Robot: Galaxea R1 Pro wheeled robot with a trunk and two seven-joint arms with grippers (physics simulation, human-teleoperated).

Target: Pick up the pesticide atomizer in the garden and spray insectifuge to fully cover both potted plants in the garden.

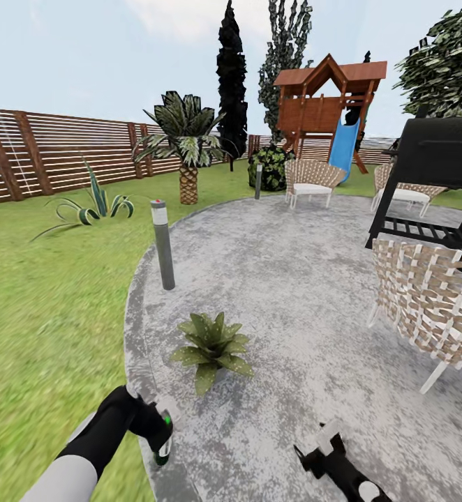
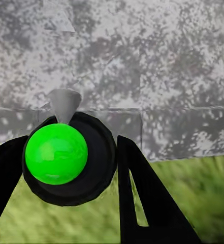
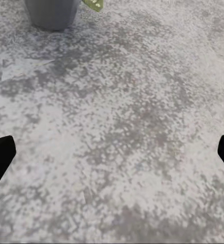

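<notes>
The pesticide atomizer (image 1: 163, 440), a small dark bottle with a bright green spot, hangs low over the paved patio's edge with my left gripper (image 1: 154, 427) shut on it. In the left wrist view its green cap (image 2: 56, 152) and grey nozzle cone (image 2: 65, 103) sit between the black fingers (image 2: 139, 195). One potted plant (image 1: 211, 346), a speckled green rosette, stands on the paving just beyond and to the right of the atomizer. My right gripper (image 1: 322, 446) hovers open over bare paving nearby. The right wrist view catches the plant's grey pot (image 3: 51, 12).
A grey bollard light (image 1: 163, 244) stands at the patio's rim behind the plant. Woven chairs (image 1: 426, 307) and a black grill (image 1: 437, 164) are on the right. Lawn (image 1: 42, 300), a striped spiky plant (image 1: 91, 206), a palm (image 1: 187, 150) and the slat fence (image 1: 56, 153) lie to the left.
</notes>
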